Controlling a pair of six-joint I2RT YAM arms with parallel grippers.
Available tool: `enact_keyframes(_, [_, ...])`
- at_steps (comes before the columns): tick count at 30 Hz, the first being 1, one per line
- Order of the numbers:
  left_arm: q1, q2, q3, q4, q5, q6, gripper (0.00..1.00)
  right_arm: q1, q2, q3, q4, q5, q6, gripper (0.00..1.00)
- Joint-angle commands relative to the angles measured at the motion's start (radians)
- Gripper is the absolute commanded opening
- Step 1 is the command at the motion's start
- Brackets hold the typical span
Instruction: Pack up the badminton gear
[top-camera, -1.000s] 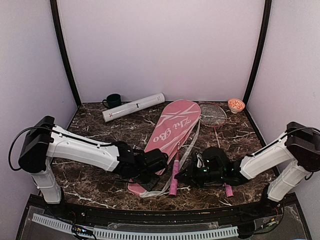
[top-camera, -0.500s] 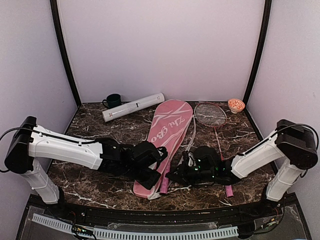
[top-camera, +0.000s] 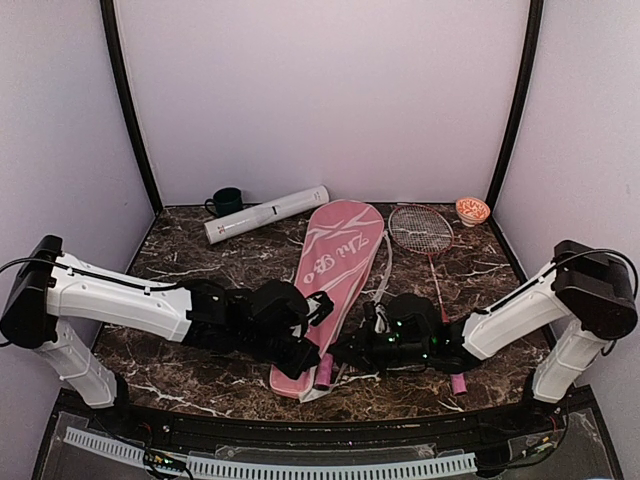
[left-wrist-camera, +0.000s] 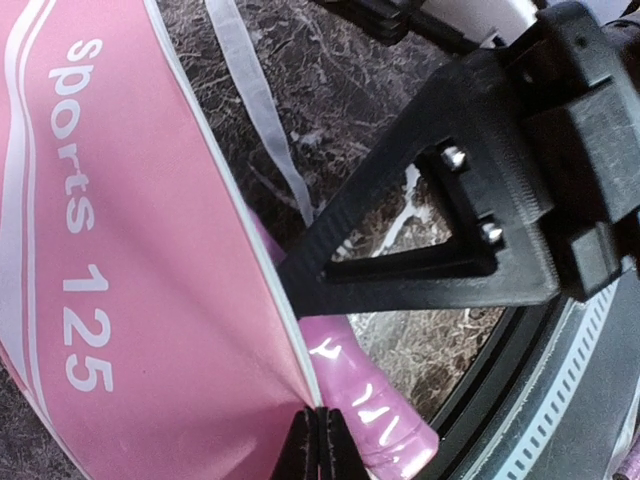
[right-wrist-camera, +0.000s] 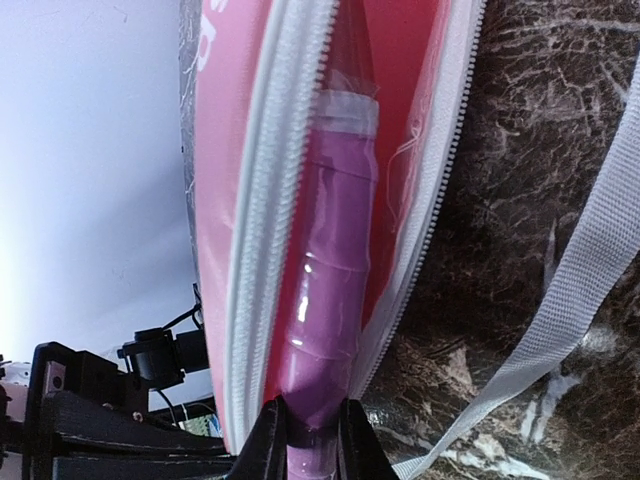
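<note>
The pink racket bag lies in the middle, its narrow end near me. A racket's pink handle lies inside the bag's open zipper mouth. My right gripper is shut on the handle's butt end, which shows in the top view. My left gripper is shut on the bag's white-piped edge next to the handle. The second red-framed racket lies to the right of the bag. The white tube lies at the back left. No shuttlecocks are in view.
A dark green mug stands at the back left by the tube. A small orange bowl sits at the back right corner. The bag's white strap trails over the marble to the right. The table's front rail is close.
The bag has swung straighter and shifted left. The pink handle, earlier beside the bag, now lies in its mouth. My right gripper has moved left, closer to the left one.
</note>
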Motion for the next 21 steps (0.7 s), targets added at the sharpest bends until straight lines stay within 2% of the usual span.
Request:
enact_keyframes(1, [-0.020, -0.061, -0.008, 0.041, 0.166, 0.014, 0.00, -0.015, 0.006, 0.010, 0.139, 0.142, -0.008, 0.00])
enact_keyframes(7, [-0.020, -0.062, -0.012, 0.054, 0.192, -0.001, 0.00, -0.001, 0.036, 0.026, 0.207, 0.150, 0.007, 0.00])
enact_keyframes(13, [0.005, -0.085, -0.066, 0.117, 0.237, -0.041, 0.00, -0.001, 0.018, -0.027, 0.362, 0.177, 0.019, 0.00])
enact_keyframes(14, [0.009, -0.088, -0.071, 0.124, 0.245, -0.047, 0.00, -0.001, 0.022, -0.020, 0.364, 0.170, 0.019, 0.02])
enact_keyframes(17, [0.019, -0.087, -0.075, 0.141, 0.260, -0.049, 0.00, 0.001, 0.066, -0.003, 0.365, 0.140, 0.020, 0.20])
enact_keyframes(21, [0.035, -0.095, -0.076, 0.148, 0.268, -0.051, 0.00, 0.001, 0.115, -0.009, 0.375, 0.095, 0.042, 0.23])
